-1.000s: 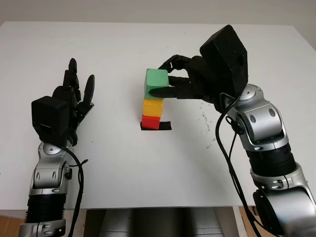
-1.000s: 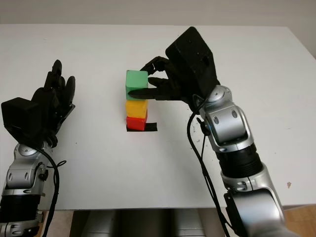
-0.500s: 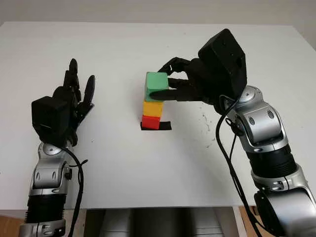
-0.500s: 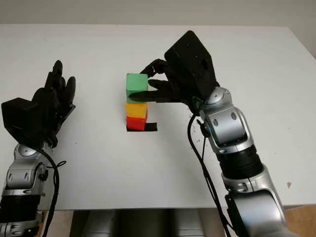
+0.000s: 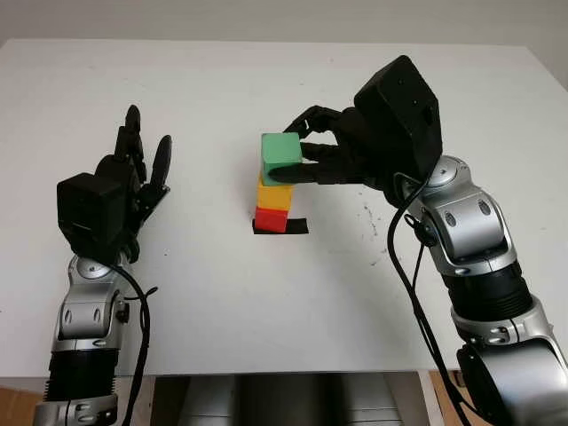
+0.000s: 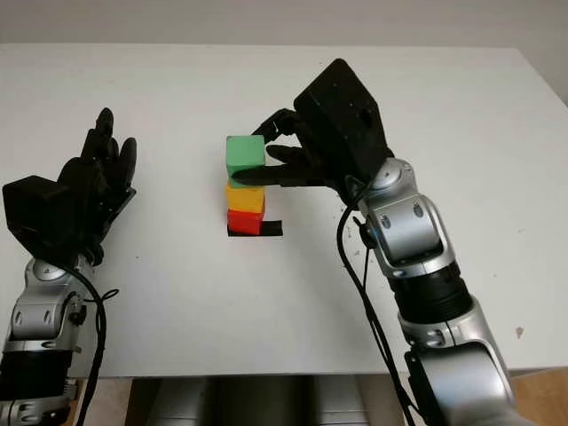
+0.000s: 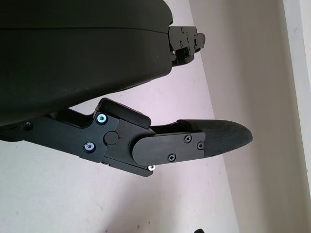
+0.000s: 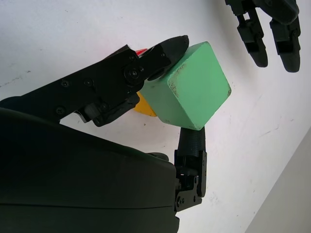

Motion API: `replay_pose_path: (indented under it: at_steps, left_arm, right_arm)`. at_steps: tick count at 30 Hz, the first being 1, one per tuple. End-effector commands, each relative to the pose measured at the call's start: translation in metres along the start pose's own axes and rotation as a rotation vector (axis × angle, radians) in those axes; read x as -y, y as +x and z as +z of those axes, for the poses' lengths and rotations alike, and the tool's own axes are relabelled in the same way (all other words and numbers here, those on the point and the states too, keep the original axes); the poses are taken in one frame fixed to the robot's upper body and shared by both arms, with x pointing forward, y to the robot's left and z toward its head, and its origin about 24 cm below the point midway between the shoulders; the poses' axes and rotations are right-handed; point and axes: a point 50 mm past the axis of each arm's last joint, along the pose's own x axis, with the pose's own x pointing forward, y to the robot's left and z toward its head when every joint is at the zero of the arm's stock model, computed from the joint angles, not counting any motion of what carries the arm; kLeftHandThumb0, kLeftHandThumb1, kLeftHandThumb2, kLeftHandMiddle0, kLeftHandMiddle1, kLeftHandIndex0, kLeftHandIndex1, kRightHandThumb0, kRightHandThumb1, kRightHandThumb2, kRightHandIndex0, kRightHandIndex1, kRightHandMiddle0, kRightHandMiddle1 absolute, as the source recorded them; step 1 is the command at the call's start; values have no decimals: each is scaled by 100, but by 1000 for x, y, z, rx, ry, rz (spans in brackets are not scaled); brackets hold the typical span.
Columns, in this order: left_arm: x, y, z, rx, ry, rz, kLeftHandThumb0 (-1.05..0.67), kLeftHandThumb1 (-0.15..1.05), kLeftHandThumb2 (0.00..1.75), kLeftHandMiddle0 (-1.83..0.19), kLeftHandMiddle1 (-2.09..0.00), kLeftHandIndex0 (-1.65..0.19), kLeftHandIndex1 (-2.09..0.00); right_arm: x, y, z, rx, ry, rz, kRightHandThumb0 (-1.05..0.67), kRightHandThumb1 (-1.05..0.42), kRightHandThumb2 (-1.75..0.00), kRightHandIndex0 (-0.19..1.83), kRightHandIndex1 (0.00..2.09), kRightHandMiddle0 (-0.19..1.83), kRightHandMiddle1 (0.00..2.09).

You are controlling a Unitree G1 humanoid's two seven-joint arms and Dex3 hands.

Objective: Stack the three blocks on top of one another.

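My right hand [image 5: 330, 158] pinches the green block [image 5: 281, 151] just above the yellow block [image 5: 274, 193], which sits on the red block [image 5: 272, 217] mid-frame on the bench [image 5: 266, 80]. My left hand [image 5: 133, 173] hovers open at left.

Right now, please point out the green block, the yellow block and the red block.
green block [image 5: 282, 148], left eye view, top face.
yellow block [image 5: 274, 196], left eye view, front face.
red block [image 5: 271, 218], left eye view, front face.

Green block [image 5: 281, 149] tilted over yellow block [image 5: 274, 195], red block [image 5: 271, 218] beneath
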Motion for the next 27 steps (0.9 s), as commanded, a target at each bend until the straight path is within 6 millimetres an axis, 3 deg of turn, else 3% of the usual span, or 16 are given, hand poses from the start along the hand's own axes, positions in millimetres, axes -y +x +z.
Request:
replay_pose_path:
  at_steps: [1,3,4,8,12,20,27]
  left_arm:
    - [-2,-1,3,14,5,-4,-76,105,52,19,-4,11,-5]
    - [-2,-1,2,13,7,-3,-76,105,52,19,-3,12,-5]
    - [-2,-1,2,12,10,-2,-76,105,52,19,-4,11,-5]
    - [-2,-1,2,11,7,-6,-77,105,52,19,-4,11,-5]
    - [-1,-1,2,10,12,-7,-76,105,53,19,-4,11,-5]
    - [0,-1,2,12,8,-10,-75,105,53,19,-4,11,-5]
    - [-1,0,1,12,10,-11,-76,105,53,19,-4,10,-6]
  right_arm:
    - [2,-3,4,10,-6,-4,-48,-103,-5,25,3,13,173]
    - [2,-4,5,4,-9,-1,-50,-102,-5,23,2,6,167]
    - [2,-4,5,3,-15,1,-53,-101,-5,11,2,-4,142]
    - [2,-6,5,21,-43,16,-59,-99,-5,-11,3,-8,81]
    - [2,-8,6,47,-54,23,-59,-98,-5,-9,6,-7,46]
    - [3,-9,5,69,-59,24,-60,-97,-5,-9,5,-6,27]
    - [4,-12,4,122,-52,100,-71,-94,-5,-19,0,-18,12]
